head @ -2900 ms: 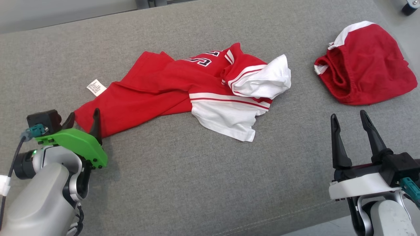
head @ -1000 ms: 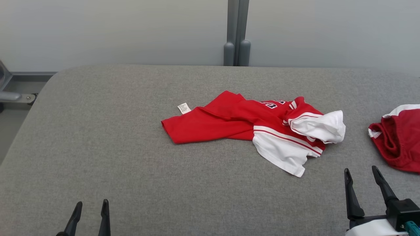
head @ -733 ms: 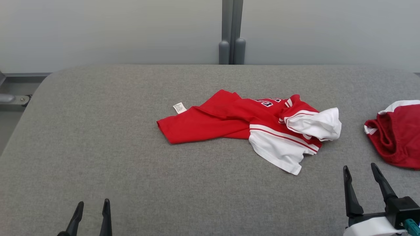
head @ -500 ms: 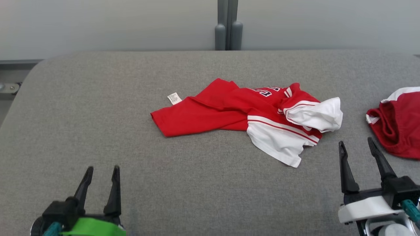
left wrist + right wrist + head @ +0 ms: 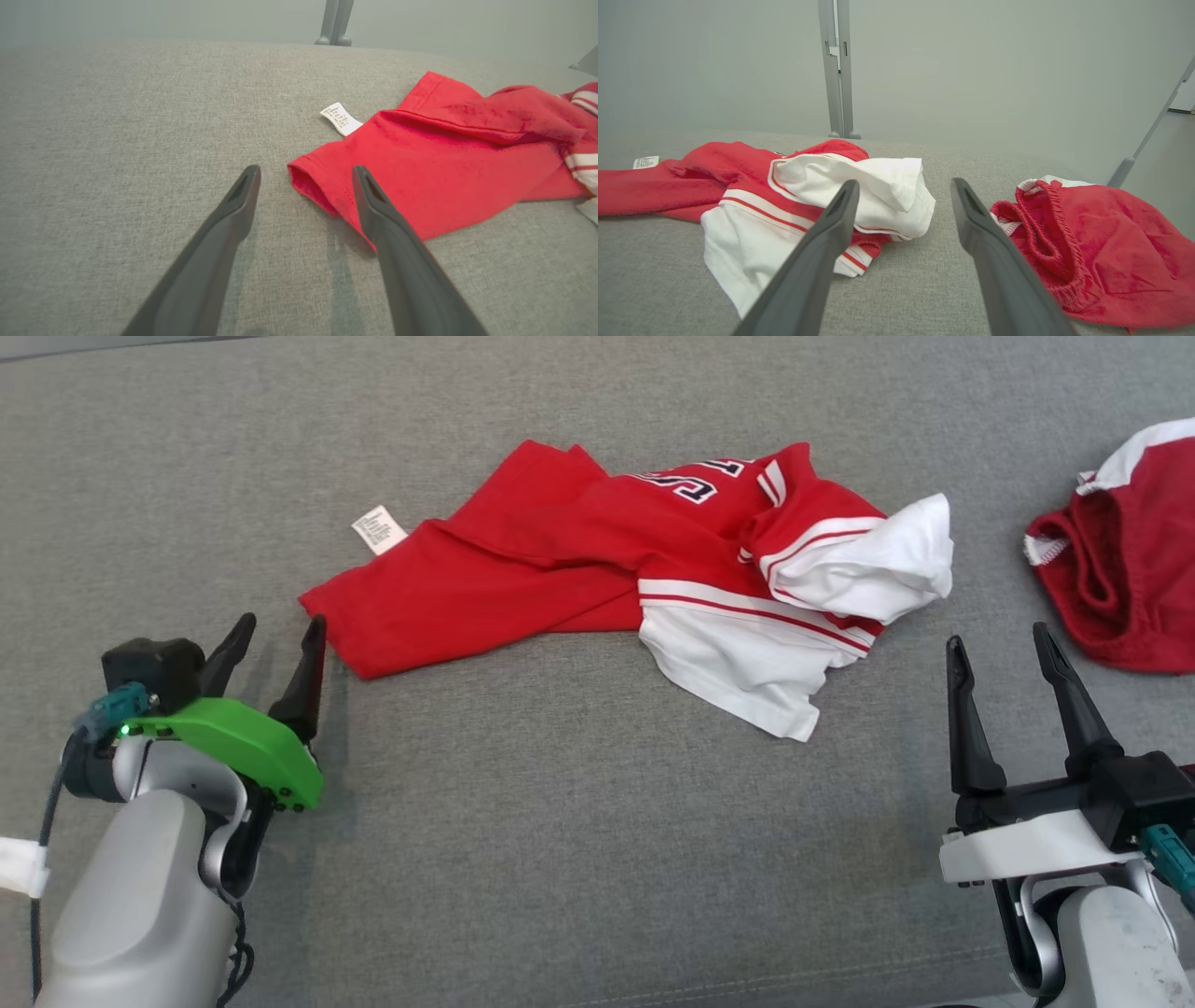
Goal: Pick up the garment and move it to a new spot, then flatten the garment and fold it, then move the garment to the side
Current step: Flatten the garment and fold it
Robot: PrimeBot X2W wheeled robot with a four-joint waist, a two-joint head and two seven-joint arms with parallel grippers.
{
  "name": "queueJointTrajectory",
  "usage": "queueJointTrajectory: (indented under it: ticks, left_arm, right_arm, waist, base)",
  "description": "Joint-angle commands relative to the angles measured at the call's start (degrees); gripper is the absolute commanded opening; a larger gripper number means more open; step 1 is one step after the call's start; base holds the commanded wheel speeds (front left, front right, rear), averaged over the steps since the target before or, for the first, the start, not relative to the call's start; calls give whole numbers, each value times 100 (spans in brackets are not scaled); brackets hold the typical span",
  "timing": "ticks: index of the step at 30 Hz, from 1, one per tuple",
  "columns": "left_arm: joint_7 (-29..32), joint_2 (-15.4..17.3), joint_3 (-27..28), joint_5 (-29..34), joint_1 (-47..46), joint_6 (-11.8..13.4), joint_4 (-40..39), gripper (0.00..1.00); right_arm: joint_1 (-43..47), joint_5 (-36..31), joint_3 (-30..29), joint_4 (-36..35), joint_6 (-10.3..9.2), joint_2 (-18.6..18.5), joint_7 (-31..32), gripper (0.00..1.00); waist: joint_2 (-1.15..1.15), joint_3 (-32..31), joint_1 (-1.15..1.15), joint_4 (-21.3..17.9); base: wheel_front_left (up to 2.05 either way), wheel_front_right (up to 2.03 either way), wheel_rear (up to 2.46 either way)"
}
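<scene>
The garment, a bright red jersey with white bands and black letters, lies crumpled across the grey padded surface. A white care label sticks out at its left. My left gripper stands open just off the garment's lower left corner, its right finger almost at the hem. In the left wrist view that red corner lies between the tips of the left gripper. My right gripper is open and holds nothing, below the gap between the garment's white sleeve and the other red piece. The right wrist view has the garment left of the right gripper.
A smaller, darker red piece with a white-stitched edge lies at the right edge of the surface, also at the right in the right wrist view. A grey wall post stands behind the surface. Bare grey padding spreads in front of the garment.
The head view has tilted down, so wall and far edge left the picture. Both grippers have come up into it, the left one reaching close to the garment's lower left corner. The garment lies unmoved.
</scene>
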Motion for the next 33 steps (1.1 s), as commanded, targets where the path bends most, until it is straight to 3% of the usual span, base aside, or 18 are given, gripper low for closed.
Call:
queueJointTrajectory:
  ticks: [1, 11, 12, 13, 14, 19, 23, 27, 33]
  left_arm:
    - [19, 129, -52, -68, -202, -13, 133, 100]
    - [254, 261, -504, -706, -694, -14, 1269, 100]
    - [238, 247, -567, -764, -694, -15, 1324, 88]
    - [206, 253, -639, -822, -694, -15, 1349, 36]
    - [148, 282, -713, -846, -726, -15, 1335, 0]
    - [-472, 464, -1158, -819, -979, -14, 995, 0]
    - [-937, 556, -1504, -380, -1076, -15, 386, 0]
    - [-1006, 861, -2041, 820, -515, -14, -1166, 0]
    - [-1007, 1258, -2343, 1545, 877, -2, -2691, 0]
  right_arm:
    - [-91, 39, 4, 7, -7, -11, -3, 100]
    - [-43, 96, 19, 83, -7, -11, -3, 100]
    - [-18, 105, 0, 83, -7, -11, -3, 100]
    - [14, 113, -8, 84, -7, -10, -2, 100]
    - [31, 125, -13, 80, -7, -9, -3, 100]
    - [195, 129, -11, 134, -7, -11, -3, 100]
    - [324, 93, -52, 131, -7, -11, -3, 100]
    - [553, 53, -162, 109, -7, -12, -3, 100]
    - [772, 117, -175, 84, -7, -10, -3, 100]
  waist:
    - [0, 471, 0, -517]
    - [0, 332, 0, -825]
    - [0, 299, 0, -820]
    - [0, 267, 0, -815]
    - [0, 259, 0, -809]
    - [0, 21, 0, -689]
    - [0, -199, 0, -538]
    - [0, -477, 0, -330]
    - [0, -584, 0, -82]
  base:
    - [0, 0, 0]
    - [0, 0, 0]
    - [0, 0, 0]
    - [0, 0, 0]
    - [0, 0, 0]
    - [0, 0, 0]
    - [0, 0, 0]
    - [0, 0, 0]
    - [0, 0, 0]
